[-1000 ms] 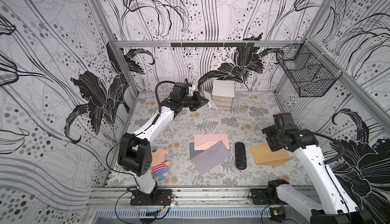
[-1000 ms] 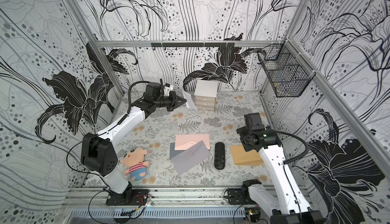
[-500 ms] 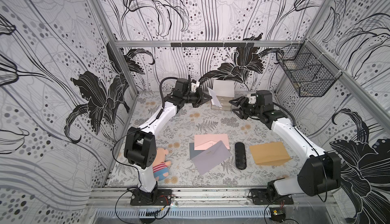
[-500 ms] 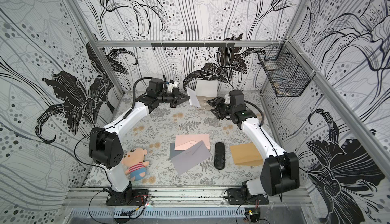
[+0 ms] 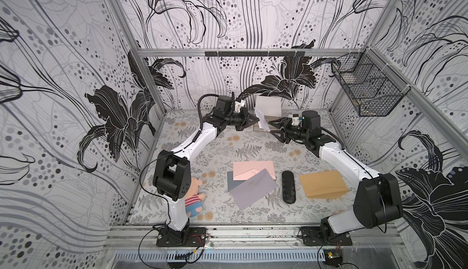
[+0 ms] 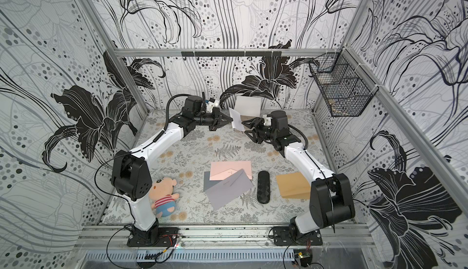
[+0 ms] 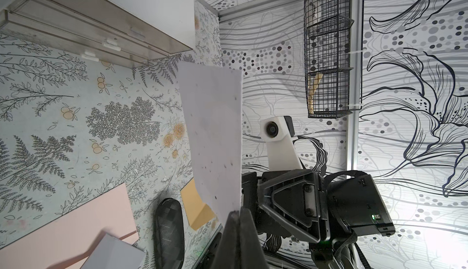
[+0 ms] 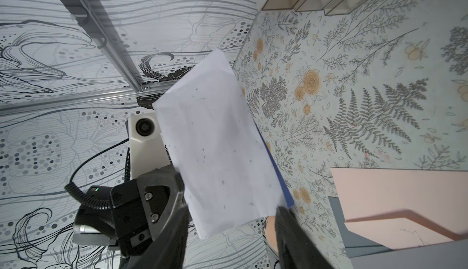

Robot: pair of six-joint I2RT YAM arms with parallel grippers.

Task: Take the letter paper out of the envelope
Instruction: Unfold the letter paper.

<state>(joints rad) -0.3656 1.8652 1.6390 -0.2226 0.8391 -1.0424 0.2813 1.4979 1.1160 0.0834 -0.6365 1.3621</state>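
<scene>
Swung in from near right, the spread right hand flanks a speckled white envelope pinched by the left hand over the fern-printed desk.

1. Left arm: reaches to the rear, forearm level. The left gripper points sideways, jaws pinched on the white paper.
2. Right arm: reaches rearward. The right gripper faces it, jaws apart.
</scene>
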